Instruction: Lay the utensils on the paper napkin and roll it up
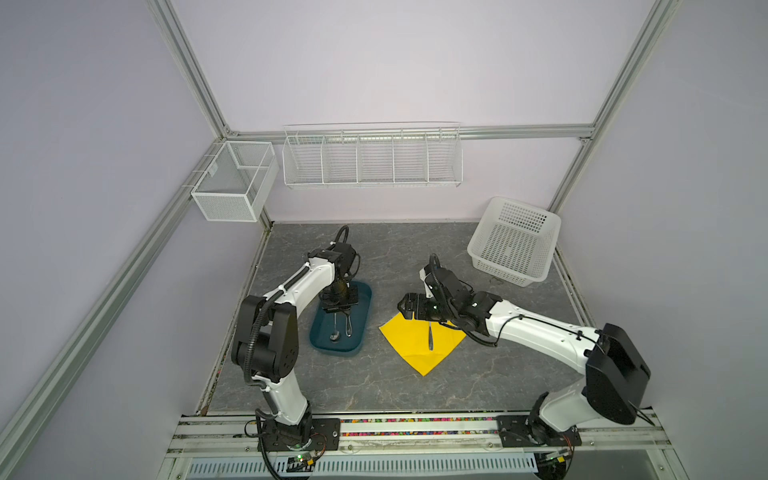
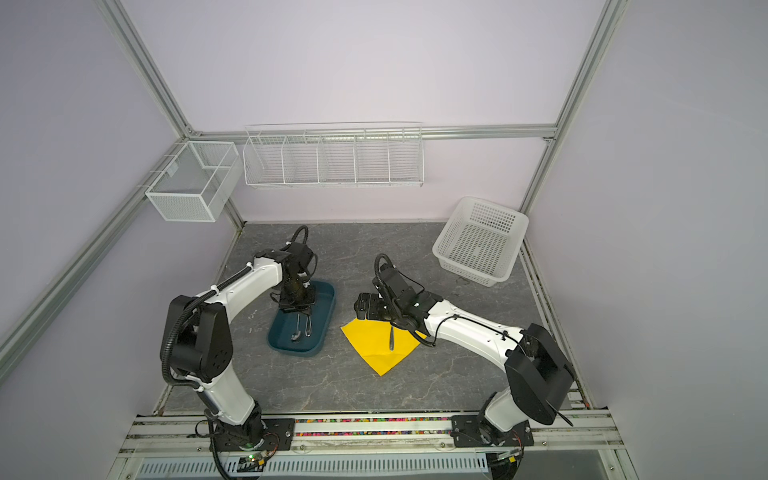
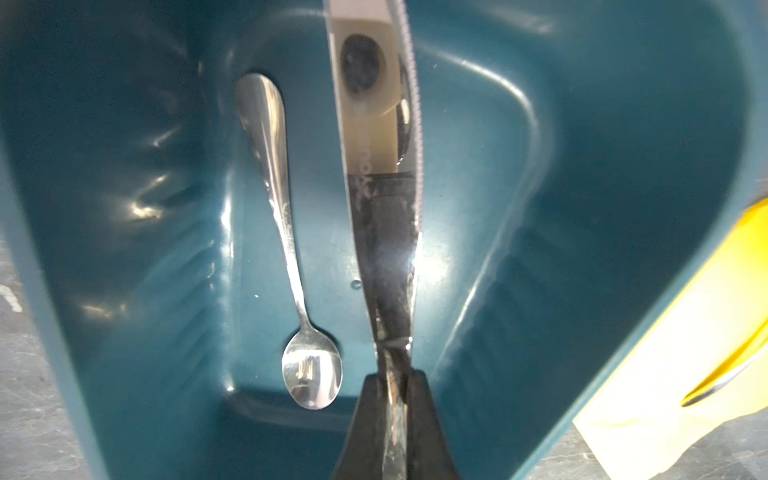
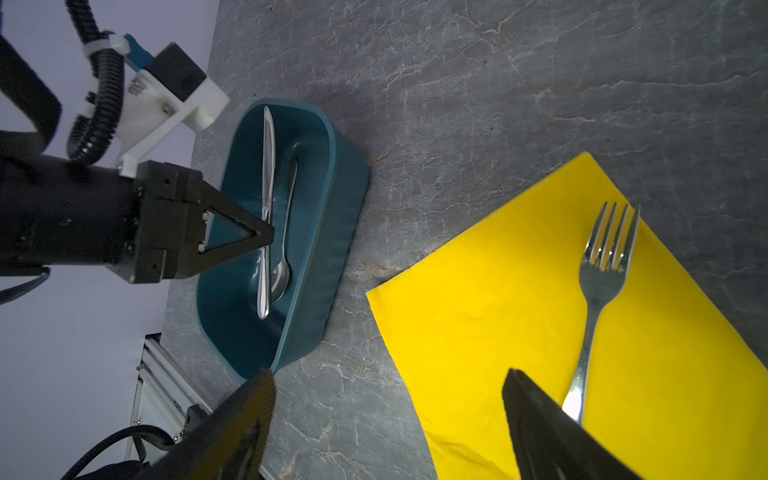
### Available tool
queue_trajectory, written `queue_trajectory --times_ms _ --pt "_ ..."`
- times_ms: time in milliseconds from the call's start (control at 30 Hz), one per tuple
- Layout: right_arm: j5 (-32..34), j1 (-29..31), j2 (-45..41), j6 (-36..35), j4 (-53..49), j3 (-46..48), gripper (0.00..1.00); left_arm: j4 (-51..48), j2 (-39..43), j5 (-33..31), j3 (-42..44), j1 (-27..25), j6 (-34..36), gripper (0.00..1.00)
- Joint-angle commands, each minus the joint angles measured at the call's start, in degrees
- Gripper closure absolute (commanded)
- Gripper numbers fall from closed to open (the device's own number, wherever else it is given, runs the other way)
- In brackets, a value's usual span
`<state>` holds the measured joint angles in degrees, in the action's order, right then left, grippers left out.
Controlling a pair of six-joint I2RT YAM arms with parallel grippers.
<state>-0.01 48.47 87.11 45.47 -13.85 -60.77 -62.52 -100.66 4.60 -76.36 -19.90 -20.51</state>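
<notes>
Left gripper (image 4: 266,239): jaws are clamped on the slim shiny silver metal knife (image 3: 386,249), taken from above at the handle end. The fingers straddle the narrow handle, judged the surest hold on so thin a piece. Whether the knife is lifted clear of the tray floor cannot be told.
Tray: the dark teal oval plastic tray (image 4: 336,232) is set close to the table's left edge, about midway between the far and near edges. It is judged the supply point for the utensils.
Spoon: the small shiny silver metal spoon (image 3: 286,232) is left lying flat on the tray floor just beside the knife, untouched by the fingers.
Napkin: the bright yellow thin square paper napkin (image 1: 409,345) is spread flat near the middle of the grey marble-patterned table (image 1: 415,395), one corner turned to the near edge. It is not rolled.
Fork: the shiny silver metal fork (image 4: 596,291) is laid on the napkin, tines reaching one edge of the sheet. Room is left beside it, judged for the knife and spoon.
Right gripper (image 4: 388,376): jaws are wide apart and nothing is held. It is hung over the napkin's far corner, judged ready to steady the sheet.
Basket: the white perforated plastic basket (image 1: 513,245) is parked at the far right corner, well apart from the work.
Stage: one of three utensils is placed, the knife is judged next, and rolling is not begun.
Writing: a faint stamped mark is seen on the knife blade, too blurred to be read. No other brand or label is made out.
</notes>
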Motion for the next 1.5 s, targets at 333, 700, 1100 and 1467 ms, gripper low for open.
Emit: queue_trajectory --times_ms 333,700,1100,1467 --pt "3.92 -0.32 -4.90 0.28 -2.22 1.89 0.11 -3.08 6.17 3.84 -1.00 -5.48 -2.63 0.93" --pt "19.14 -0.99 -18.02 2.20 -9.38 7.79 0.11 -1.06 -0.18 8.05 -8.22 -18.13 -7.46 0.93" --pt "19.35 -4.41 -27.92 4.02 -12.16 15.68 0.11 6.48 -14.76 11.83 -14.94 -25.99 -14.07 0.93" --pt "19.43 -5.16 -29.78 4.15 -13.60 17.27 0.11 9.18 -20.48 12.14 -17.20 -26.68 -15.70 0.93"
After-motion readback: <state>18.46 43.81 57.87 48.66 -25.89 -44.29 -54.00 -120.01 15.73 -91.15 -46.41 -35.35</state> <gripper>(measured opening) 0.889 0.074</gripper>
